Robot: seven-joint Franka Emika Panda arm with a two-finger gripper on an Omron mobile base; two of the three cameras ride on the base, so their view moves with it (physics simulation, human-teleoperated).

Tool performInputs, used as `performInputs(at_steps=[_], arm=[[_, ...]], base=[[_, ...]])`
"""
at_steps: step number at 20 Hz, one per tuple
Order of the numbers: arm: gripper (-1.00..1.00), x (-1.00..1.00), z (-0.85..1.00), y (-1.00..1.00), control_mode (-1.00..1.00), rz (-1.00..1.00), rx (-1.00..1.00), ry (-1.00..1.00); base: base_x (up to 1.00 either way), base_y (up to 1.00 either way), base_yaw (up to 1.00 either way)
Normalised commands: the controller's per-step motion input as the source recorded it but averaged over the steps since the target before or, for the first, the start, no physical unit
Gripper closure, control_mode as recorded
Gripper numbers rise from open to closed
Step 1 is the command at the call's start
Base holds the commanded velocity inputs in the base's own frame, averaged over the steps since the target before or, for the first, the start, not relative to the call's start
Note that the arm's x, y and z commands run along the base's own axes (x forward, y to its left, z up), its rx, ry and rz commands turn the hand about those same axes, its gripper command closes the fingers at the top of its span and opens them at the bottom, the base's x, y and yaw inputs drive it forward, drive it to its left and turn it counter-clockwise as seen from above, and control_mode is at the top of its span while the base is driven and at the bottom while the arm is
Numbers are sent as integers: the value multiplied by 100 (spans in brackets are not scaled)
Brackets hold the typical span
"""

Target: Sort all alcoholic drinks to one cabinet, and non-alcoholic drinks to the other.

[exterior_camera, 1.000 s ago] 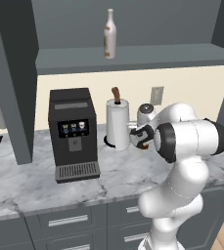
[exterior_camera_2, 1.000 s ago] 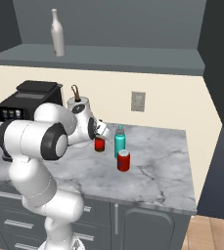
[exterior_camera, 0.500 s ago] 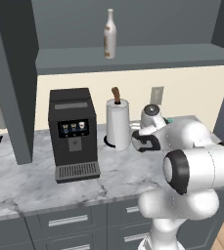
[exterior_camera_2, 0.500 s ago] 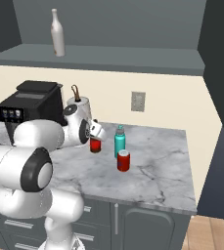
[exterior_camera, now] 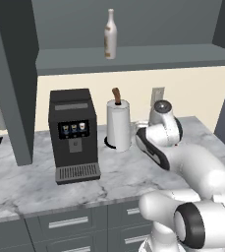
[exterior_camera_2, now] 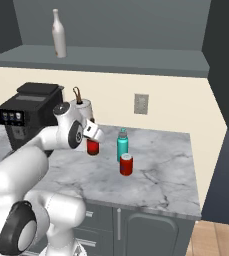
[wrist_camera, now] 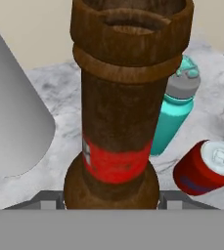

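Note:
My gripper (exterior_camera_2: pixel 92 139) is shut on the dark brown bottle (wrist_camera: pixel 123 97), whose red label (exterior_camera_2: pixel 92 147) shows below the hand. The bottle sits between the two fingertips (wrist_camera: pixel 50 200) low over the counter; whether it touches the marble I cannot tell. Just right of it stand the teal bottle (exterior_camera_2: pixel 122 144) and the red soda can (exterior_camera_2: pixel 126 164), both also in the hand view, teal bottle (wrist_camera: pixel 174 114) and can (wrist_camera: pixel 206 166). The pale cream bottle (exterior_camera: pixel 110 34) stands upright on the overhead cabinet's shelf floor (exterior_camera: pixel 148 55), and shows as well from the right side (exterior_camera_2: pixel 59 34).
A white paper-towel roll (exterior_camera: pixel 119 124) stands just behind the gripper, and a black coffee machine (exterior_camera: pixel 73 134) stands further left. The marble counter (exterior_camera_2: pixel 161 170) ends at a dark wall panel (exterior_camera_2: pixel 223 100) on the right. Grey drawers (exterior_camera: pixel 65 222) run below.
The arm's links have swung round and folded lower in front of the base. The gripper, still closed on the brown bottle, has drifted slightly toward the paper-towel roll.

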Motion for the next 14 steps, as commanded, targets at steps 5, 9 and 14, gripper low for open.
performInputs(at_steps=[5, 9, 14], arm=[[100, -6, 55, 4, -100, -15, 1, 0], [100, 8, 69, 42, -100, -24, 0, 0], [100, -2, 96, 39, -100, -13, 1, -1]], base=[[0, 0, 0], [0, 0, 0], [0, 0, 0]])
